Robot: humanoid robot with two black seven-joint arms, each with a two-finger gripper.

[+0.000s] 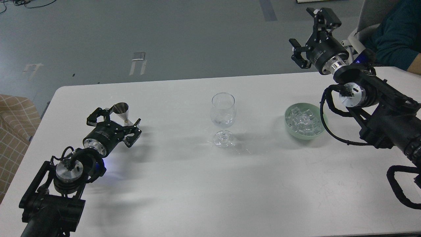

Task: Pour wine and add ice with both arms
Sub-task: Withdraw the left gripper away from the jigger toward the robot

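Note:
A clear stemmed wine glass (223, 113) stands upright at the table's middle, with a little clear content low in its bowl. The ice (304, 120), a heap of small clear cubes, fills a pale green bowl (289, 129) to its right. A small metal cone-shaped measuring cup (121, 111) stands at the left. My left gripper (114, 122) is open, its fingers spread wide on either side of the cup's lower part. My right gripper (310, 36) is open and empty, raised high beyond the table's far right edge, well above and behind the bowl.
The white table (210, 184) spans the view. A person in a teal sleeve (396, 36) sits at the far right corner beside a pale chair. A beige checked seat (14, 128) is at the left edge. My right arm's cables (329, 131) hang beside the bowl.

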